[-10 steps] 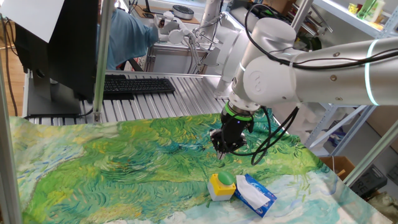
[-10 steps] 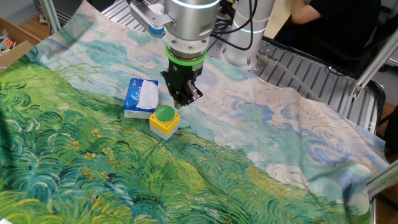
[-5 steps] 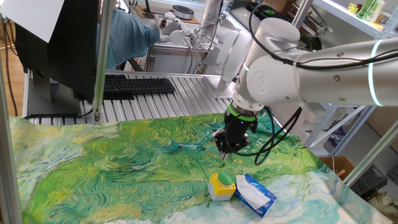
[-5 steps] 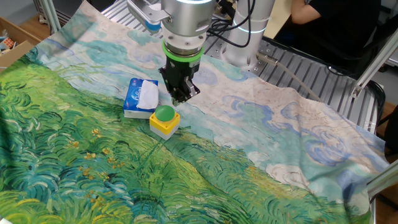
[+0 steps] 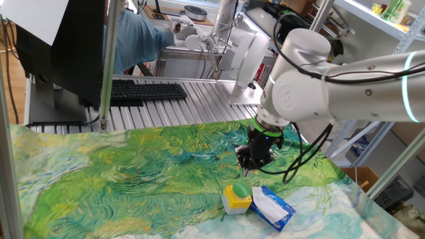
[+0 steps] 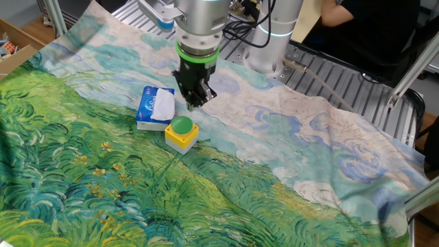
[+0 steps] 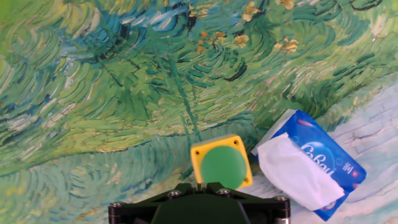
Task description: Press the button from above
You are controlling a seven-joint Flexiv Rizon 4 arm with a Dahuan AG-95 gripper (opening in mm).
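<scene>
The button is a green dome (image 5: 239, 190) on a small yellow box, standing on the painted cloth (image 5: 133, 179). It also shows in the other fixed view (image 6: 181, 125) and at the bottom middle of the hand view (image 7: 222, 167). My gripper (image 5: 247, 171) hangs above the cloth, a little behind and above the button, not touching it. In the other fixed view the gripper (image 6: 191, 105) points down just beyond the button's far edge, its fingertips drawn together to one point. The hand view shows only the black finger bases of the gripper (image 7: 199, 185).
A blue-and-white tissue packet (image 5: 272, 207) lies right beside the button, touching or nearly touching it; it also shows in the other views (image 6: 155, 108) (image 7: 308, 163). A keyboard (image 5: 146, 91) and a metal roller surface lie behind the cloth. A person sits at the back.
The gripper has shifted sideways toward the tissue-packet side, staying at about the same height, and now stands closer over the button. The button and packet have not moved.
</scene>
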